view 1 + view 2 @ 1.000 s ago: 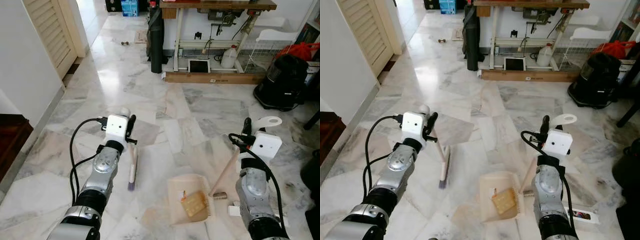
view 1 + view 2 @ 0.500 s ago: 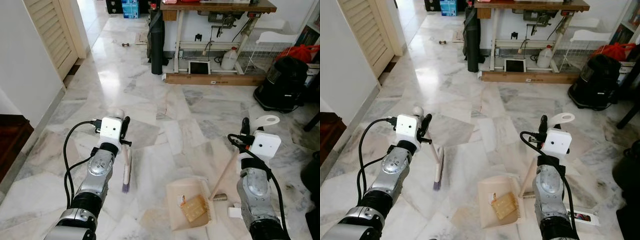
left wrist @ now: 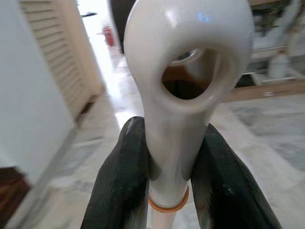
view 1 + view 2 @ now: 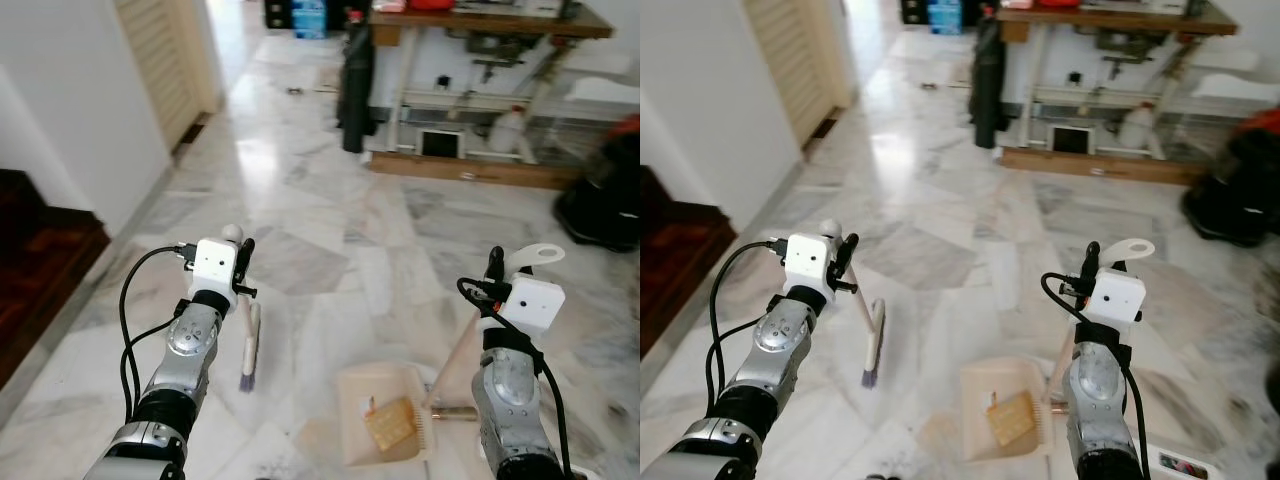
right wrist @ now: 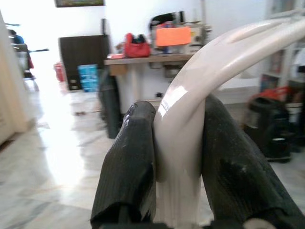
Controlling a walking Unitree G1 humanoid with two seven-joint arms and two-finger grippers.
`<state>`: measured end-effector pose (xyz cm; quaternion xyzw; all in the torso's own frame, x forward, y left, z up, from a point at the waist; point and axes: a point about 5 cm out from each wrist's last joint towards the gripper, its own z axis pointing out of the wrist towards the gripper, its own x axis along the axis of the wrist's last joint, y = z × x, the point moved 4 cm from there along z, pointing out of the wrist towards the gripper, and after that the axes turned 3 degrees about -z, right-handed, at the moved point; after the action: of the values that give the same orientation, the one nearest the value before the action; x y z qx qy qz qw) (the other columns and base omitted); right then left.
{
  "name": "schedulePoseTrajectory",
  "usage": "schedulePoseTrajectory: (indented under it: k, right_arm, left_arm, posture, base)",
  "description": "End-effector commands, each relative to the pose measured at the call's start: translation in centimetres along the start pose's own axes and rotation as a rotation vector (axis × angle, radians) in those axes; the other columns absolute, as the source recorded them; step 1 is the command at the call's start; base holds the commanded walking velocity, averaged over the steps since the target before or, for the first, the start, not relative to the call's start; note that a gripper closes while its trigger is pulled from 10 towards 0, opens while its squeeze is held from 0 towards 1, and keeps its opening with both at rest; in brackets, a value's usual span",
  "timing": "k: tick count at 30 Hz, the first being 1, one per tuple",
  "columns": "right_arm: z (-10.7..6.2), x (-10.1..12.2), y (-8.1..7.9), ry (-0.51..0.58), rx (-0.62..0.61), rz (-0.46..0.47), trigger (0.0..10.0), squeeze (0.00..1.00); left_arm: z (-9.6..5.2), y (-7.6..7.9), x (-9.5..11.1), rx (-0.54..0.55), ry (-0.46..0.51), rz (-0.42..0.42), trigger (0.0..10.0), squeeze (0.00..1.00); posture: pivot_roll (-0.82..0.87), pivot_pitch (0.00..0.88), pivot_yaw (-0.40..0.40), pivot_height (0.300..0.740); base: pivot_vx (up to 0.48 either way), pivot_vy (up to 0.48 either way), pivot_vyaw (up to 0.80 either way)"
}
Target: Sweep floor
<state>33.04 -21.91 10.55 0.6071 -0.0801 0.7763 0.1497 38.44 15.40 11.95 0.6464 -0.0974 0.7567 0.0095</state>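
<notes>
Sweeping in hand: since a second ago the broom point(image 4: 247, 345) has been drawn leftward, away from the dustpan point(image 4: 385, 425).
Broom handle is clamped by the left end effector point(image 3: 167, 162), bristles on the marble floor point(image 4: 330, 215); dustpan handle is clenched by the right end effector point(image 5: 176, 157). A tan scrap point(image 4: 390, 424) lies in the pan. Judged next: a turn to the left, both tools still held.

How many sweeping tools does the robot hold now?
2: a broom in the left gripper, and a dustpan held by its handle in the right gripper.
</notes>
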Motion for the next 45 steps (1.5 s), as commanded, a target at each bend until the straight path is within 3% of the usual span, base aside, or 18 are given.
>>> schedulePoseTrajectory:
  k: [1, 45]
  right_arm:
    - [0.41, 1.32, 0.24, 0.049, -0.013, 0.005, 10.0, 0.0]
    - [0.7, 1.92, 0.33, 0.047, 0.008, 0.006, 10.0, 0.0]
  left_arm:
    - [0.41, -0.39, 1.42, 0.004, 0.059, 0.009, 10.0, 0.0]
    - [-0.05, -0.08, 1.29, 0.022, 0.066, 0.002, 10.0, 0.0]
  posture:
    - [0.06, 0.0, 0.039, 0.74]
    - [0.06, 0.0, 0.002, 0.74]
  base:
    - [0.0, 0.0, 0.8]
    - [0.0, 0.0, 0.8]
